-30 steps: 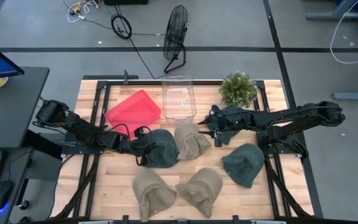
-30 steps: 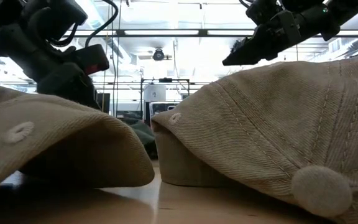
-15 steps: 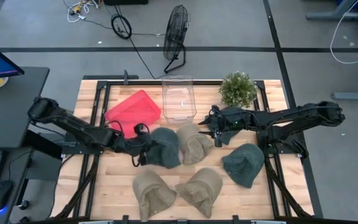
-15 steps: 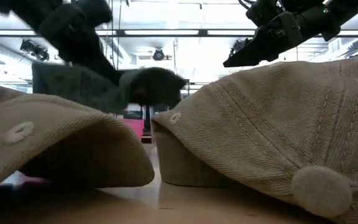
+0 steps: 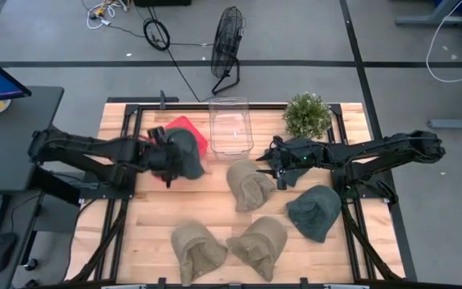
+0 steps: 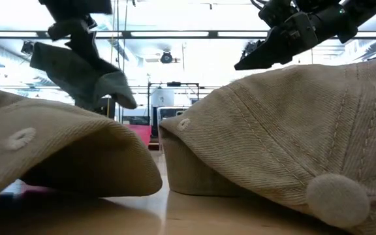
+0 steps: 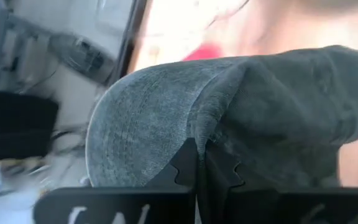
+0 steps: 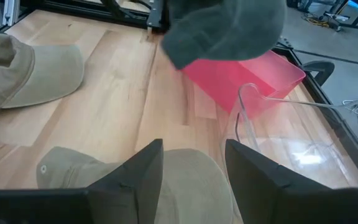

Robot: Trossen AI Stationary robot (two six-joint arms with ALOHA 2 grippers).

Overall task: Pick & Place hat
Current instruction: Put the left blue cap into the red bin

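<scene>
The left gripper (image 5: pixel 169 155) is holding a dark green hat (image 5: pixel 184 154) in the air over the red bin (image 5: pixel 189 128), which is sitting toward the far left part of the bench (image 5: pixel 155 217). In the left wrist view its fingers (image 7: pixel 185 163) are closed tight on the hat's fabric with almost no gap between them, and the hat (image 7: pixel 229 112) is filling most of that picture. From table height the hat (image 6: pixel 83 75) is hanging clear of the wood, drooping below the arm.

Just beside the red bin, at the far edge of the bench, a clear plastic bin (image 5: pixel 230 124) is standing, and a small potted plant (image 5: pixel 307 115) is sitting toward the far right corner.

The right gripper (image 5: pixel 275 164) is hovering near the middle of the bench, above a tan hat (image 5: pixel 249 185), with its fingers (image 8: pixel 142 168) spread well apart and gripping nothing.

Four more hats are lying around: two dark green ones on the right, and two tan ones (image 5: pixel 197 246) (image 5: pixel 259 238) side by side at the near edge. Those two are crowding the low view, blocking most of the table behind them.
</scene>
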